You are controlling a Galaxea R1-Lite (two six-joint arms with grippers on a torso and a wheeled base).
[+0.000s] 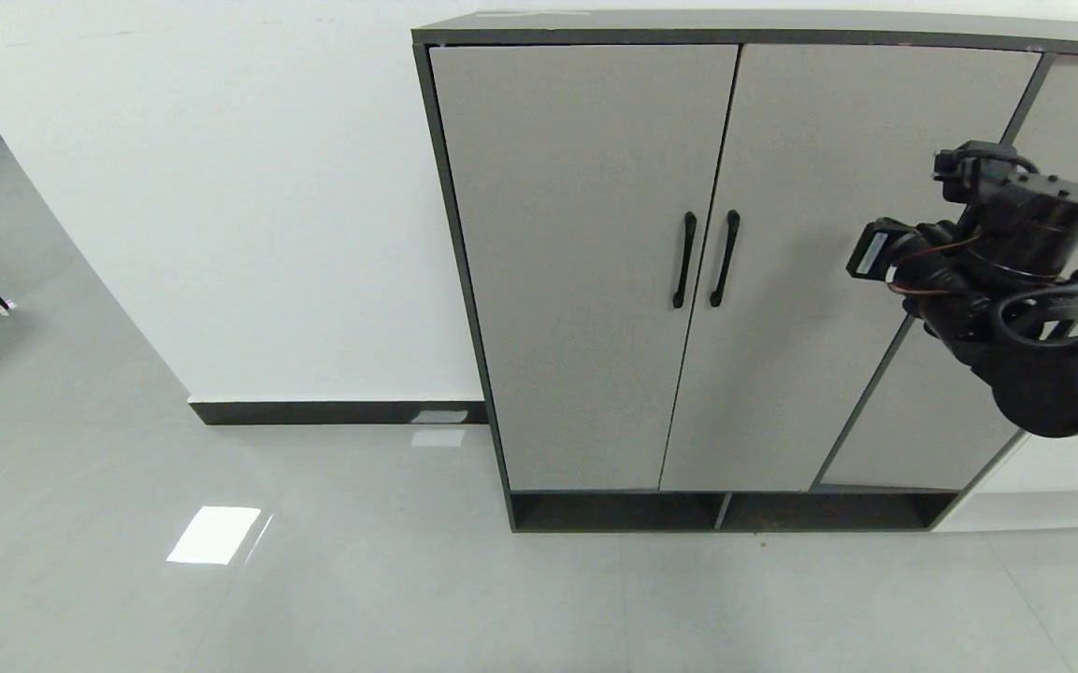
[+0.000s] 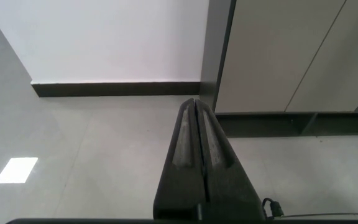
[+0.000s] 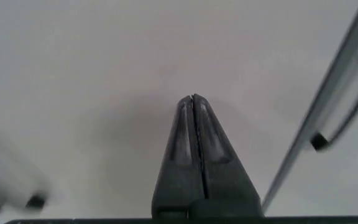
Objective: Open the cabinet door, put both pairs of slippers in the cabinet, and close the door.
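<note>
Standing against a smooth white wall [image 1: 221, 187], the cabinet [image 1: 782, 23] is a boxy unit with a dark frame and flat, matte grey doors. The left door [image 1: 576, 262] and right door [image 1: 800, 280] are both shut and meet at a thin seam. Slim black bar handles [image 1: 684, 259] run upright on each side of it. Low open recesses [image 1: 613, 511] sit under the doors, just above the glossy grey tiled floor [image 1: 314, 579], which lies broad and open in front and to the left.

The right gripper [image 3: 192, 98] is clenched with nothing in it. It points at a plain grey door panel beside a dark seam [image 3: 328, 106]; contact cannot be told. The left gripper [image 2: 194, 102], also clenched and holding nothing, hangs over the floor near the cabinet's lower left corner, apart from the doors.
</note>
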